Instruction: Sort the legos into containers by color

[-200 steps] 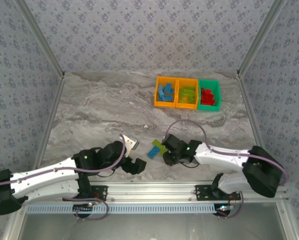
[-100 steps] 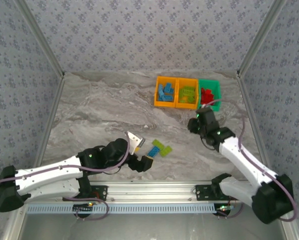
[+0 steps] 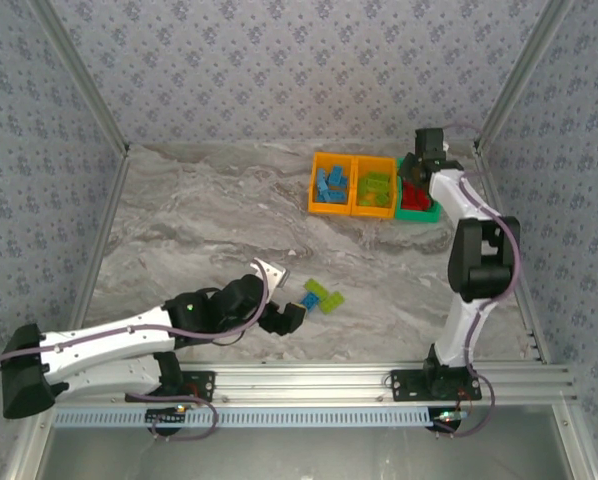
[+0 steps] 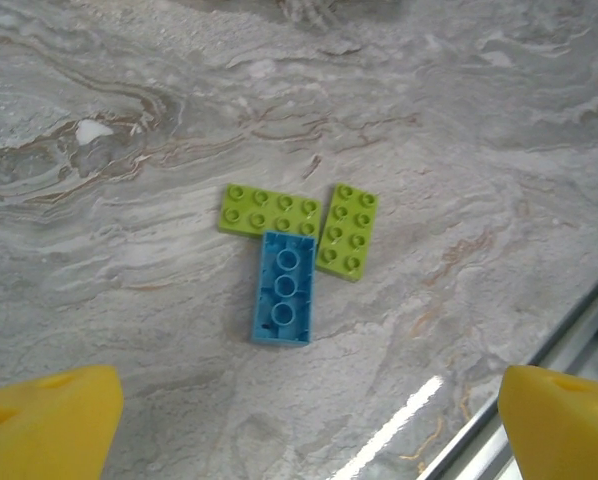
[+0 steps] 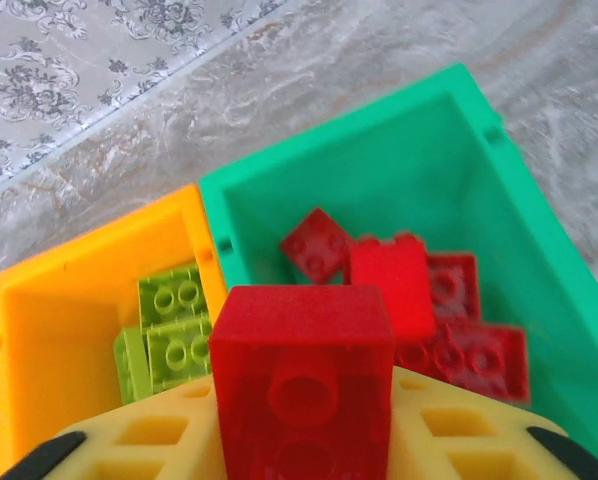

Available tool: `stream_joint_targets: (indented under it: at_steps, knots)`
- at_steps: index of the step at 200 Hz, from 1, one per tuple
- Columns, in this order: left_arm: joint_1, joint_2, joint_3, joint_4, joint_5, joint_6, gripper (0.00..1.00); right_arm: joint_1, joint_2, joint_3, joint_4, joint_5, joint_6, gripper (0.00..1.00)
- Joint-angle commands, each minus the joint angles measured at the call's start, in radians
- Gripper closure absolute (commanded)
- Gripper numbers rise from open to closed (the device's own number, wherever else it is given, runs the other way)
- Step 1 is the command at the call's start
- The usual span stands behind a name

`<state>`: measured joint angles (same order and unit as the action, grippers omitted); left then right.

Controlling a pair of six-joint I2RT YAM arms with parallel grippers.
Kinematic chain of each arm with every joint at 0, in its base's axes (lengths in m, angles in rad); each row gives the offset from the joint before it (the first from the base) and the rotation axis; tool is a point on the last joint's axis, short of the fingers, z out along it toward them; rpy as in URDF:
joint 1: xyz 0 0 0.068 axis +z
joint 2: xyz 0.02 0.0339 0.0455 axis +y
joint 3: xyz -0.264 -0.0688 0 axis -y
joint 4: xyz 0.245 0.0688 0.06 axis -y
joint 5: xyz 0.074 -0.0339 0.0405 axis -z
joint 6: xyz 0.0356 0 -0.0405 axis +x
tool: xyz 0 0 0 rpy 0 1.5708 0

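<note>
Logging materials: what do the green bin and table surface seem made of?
Green bin: looks like moulded plastic, smooth with a slight sheen on its walls. Table surface: grey veined marble pattern with a glossy glare streak; real stone or printed laminate cannot be told.

The red brick [image 5: 301, 385] against my right pad [image 5: 414, 388] is smooth, faintly translucent plastic; the pad is matt yellow. The green bin [image 5: 459, 160] looks semi-glossy plastic. The marbled table [image 4: 129, 150] is polished, catching glare.

2 white arms [image 3: 99, 345], black joints [image 3: 241, 300]
</note>
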<state>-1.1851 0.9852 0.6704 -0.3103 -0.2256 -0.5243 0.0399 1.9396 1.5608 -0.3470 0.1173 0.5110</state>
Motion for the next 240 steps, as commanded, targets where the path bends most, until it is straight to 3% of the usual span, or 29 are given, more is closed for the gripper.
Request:
stream_joint_targets:
  at_steps: [1,9,36,54,92,118,163,196,240]
  knots:
    - [0.004,0.028,0.030,-0.029,-0.050,-0.008,0.03,-0.018,0.086,0.119,-0.103,-0.036,-0.022,0.51]
    - [0.007,0.039,0.029,-0.025,-0.053,-0.011,0.04,-0.018,0.094,0.133,-0.104,-0.040,-0.023,0.46]
    - [0.021,0.078,0.026,0.004,-0.031,-0.025,0.04,-0.017,0.068,0.141,-0.129,-0.060,-0.023,0.43]
    - [0.026,0.105,0.024,0.029,-0.015,-0.018,0.04,-0.014,-0.023,0.081,-0.150,-0.086,-0.013,0.41]
    - [0.044,0.158,0.054,0.050,0.040,-0.037,0.04,0.029,-0.442,-0.281,-0.104,-0.130,-0.006,0.29]
    - [0.053,0.223,0.092,0.074,0.064,-0.023,0.04,0.095,-0.762,-0.490,-0.197,-0.189,-0.008,0.23]
    - [0.090,0.414,0.229,0.072,0.070,0.006,0.04,0.293,-1.209,-0.688,-0.445,-0.269,0.022,0.14]
    - [0.102,0.595,0.382,-0.019,0.034,-0.020,0.11,0.382,-1.317,-0.723,-0.624,-0.273,0.061,0.13]
    - [0.089,0.703,0.372,-0.039,0.035,-0.052,0.27,0.411,-1.346,-0.758,-0.616,-0.272,0.074,0.11]
